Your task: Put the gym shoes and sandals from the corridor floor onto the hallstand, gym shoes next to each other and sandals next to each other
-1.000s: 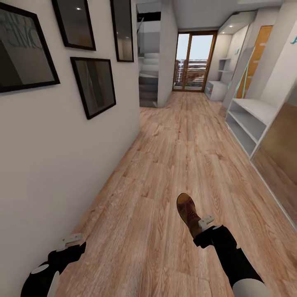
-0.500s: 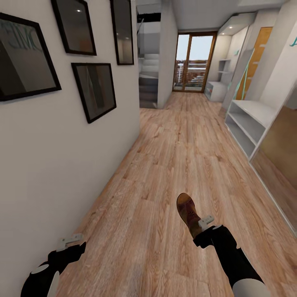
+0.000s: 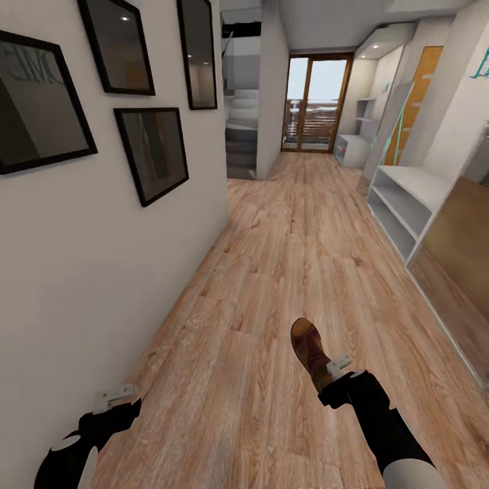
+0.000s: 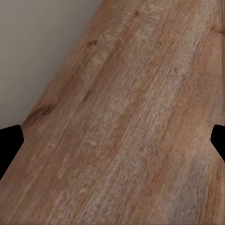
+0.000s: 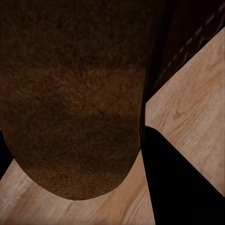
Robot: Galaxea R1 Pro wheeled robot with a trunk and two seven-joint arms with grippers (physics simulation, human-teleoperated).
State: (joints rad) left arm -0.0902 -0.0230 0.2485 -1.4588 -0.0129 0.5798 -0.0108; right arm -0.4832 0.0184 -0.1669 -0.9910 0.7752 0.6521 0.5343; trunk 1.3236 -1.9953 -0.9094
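A wheeled robot stands in a narrow corridor, its right gripper (image 3: 333, 370) clenched on a brown sandal (image 3: 310, 352) held out over the wood floor (image 3: 285, 258). The sandal points forward, down the corridor, its toe away from the robot and its heel end caught at the pale fingertips. In the right wrist view the sandal's dark brown underside (image 5: 75, 98) looms close to the lens, with planks visible below it and a stitched edge at one side.

The left gripper (image 3: 114, 397) hangs low beside the white wall (image 3: 102, 285), empty, its dark finger ends spread far apart over bare planks in the left wrist view, one fingertip (image 4: 9, 143) at each edge of the picture.

Four black-framed pictures (image 3: 151, 153) hang on the wall at the robot's left. Ahead, past a stairway opening, a glass door (image 3: 314, 102) with a wooden frame closes the corridor's far end. Along the right side a pale open-shelved rack (image 3: 404, 197) stands against the wall, well apart from the sandal, with a wood panel nearer the robot. Farther down the same side a second low white unit (image 3: 353, 149) sits near the door, its details too small to make out.
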